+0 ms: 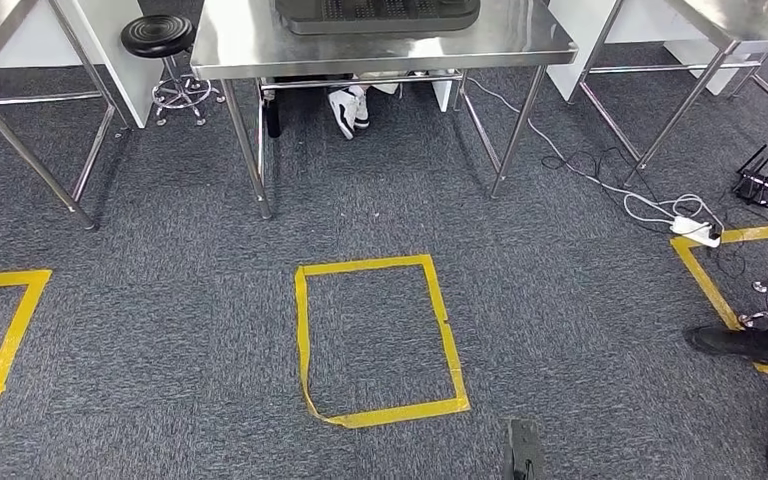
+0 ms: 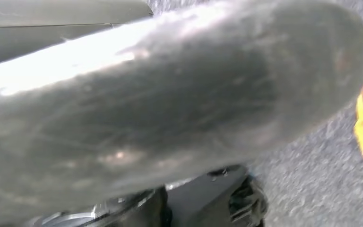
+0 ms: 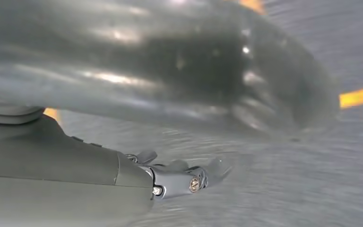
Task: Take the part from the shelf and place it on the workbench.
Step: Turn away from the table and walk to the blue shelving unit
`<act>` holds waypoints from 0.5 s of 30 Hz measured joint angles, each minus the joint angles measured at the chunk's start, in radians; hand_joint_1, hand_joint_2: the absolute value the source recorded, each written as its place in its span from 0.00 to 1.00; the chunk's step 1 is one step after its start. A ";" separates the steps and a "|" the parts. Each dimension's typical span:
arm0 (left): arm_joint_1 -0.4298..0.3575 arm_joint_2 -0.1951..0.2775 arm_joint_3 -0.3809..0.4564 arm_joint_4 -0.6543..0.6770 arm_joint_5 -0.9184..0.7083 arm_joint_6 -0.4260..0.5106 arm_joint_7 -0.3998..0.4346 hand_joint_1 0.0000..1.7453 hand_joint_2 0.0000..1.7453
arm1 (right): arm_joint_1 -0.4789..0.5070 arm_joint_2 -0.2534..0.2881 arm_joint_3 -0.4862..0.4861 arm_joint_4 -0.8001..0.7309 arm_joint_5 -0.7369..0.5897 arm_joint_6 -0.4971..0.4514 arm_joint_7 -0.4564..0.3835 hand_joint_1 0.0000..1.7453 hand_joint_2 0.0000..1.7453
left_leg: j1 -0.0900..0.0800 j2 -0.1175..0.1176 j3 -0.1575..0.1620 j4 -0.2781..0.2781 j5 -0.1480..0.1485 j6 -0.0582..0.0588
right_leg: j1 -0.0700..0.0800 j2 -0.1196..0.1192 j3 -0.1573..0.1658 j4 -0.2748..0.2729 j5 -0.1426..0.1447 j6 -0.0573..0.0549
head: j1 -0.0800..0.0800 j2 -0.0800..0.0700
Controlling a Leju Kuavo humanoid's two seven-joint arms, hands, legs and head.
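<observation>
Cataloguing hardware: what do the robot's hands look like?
Right hand: smooth grey cover, thick grey thumb blurred near the lens, darker metallic fingers with small silver screws. Left hand: a glossy grey rounded blur, finer detail unclear.

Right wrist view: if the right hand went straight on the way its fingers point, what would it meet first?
Probably only the grey carpet floor: the right hand points its dark fingers over it with nothing in that line. The yellow tape strip lies off to one side. Blur leaves depth unclear.

Head view evenly lit, sharp; wrist views blurred, glary
</observation>
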 joint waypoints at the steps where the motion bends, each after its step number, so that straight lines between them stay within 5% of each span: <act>1: 0.000 0.000 0.000 0.000 -0.002 0.000 -0.001 0.00 0.00 | 0.008 -0.005 0.000 0.019 0.010 0.004 0.041 0.00 0.00 | 0.000 0.000 -0.013 0.001 0.012 -0.002 | -0.002 0.000 0.003 0.036 0.006 0.011 | 0.000 0.000; 2: 0.001 -0.001 0.000 0.000 -0.003 0.000 -0.001 0.00 0.00 | 0.017 -0.009 0.000 0.036 0.018 0.008 0.082 0.00 0.00 | 0.001 0.000 -0.026 0.001 0.024 -0.004 | -0.004 0.000 0.021 0.041 0.027 0.024 | 0.000 0.000; 4: 0.002 -0.002 0.000 0.000 -0.004 0.000 -0.002 0.00 0.00 | 0.036 -0.015 0.001 0.061 0.041 0.018 0.163 0.00 0.00 | 0.003 0.000 -0.047 0.002 0.047 -0.013 | -0.007 0.000 0.108 -0.052 0.065 0.038 | 0.001 0.000; 7: 0.005 -0.001 0.001 0.000 -0.004 0.001 -0.010 0.00 0.00 | 0.046 -0.017 0.016 0.083 0.090 0.035 0.267 0.00 0.00 | 0.000 0.005 -0.058 0.001 0.073 -0.035 | 0.002 0.001 0.247 -0.256 0.026 0.016 | -0.001 0.000; 10: 0.009 0.000 0.005 0.000 -0.001 0.001 -0.021 0.00 0.00 | 0.055 -0.017 0.040 0.100 0.129 0.034 0.330 0.00 0.00 | 0.003 0.011 -0.054 -0.004 0.083 -0.054 | 0.003 0.000 0.252 -0.285 0.026 -0.010 | -0.004 0.000; 12: 0.016 0.001 0.013 0.000 0.004 0.001 -0.028 0.00 0.00 | 0.063 -0.017 0.055 0.107 0.148 0.028 0.340 0.00 0.00 | 0.006 0.009 -0.072 0.051 0.022 -0.060 | -0.002 -0.002 0.244 -0.286 0.040 -0.030 | -0.005 0.000; 15: 0.024 0.001 0.020 0.000 0.009 0.000 -0.040 0.00 0.00 | 0.071 -0.016 0.078 0.114 0.168 0.043 0.331 0.00 0.00 | 0.006 0.002 -0.123 0.238 -0.099 -0.066 | 0.003 -0.003 0.228 -0.285 0.054 -0.044 | -0.006 0.000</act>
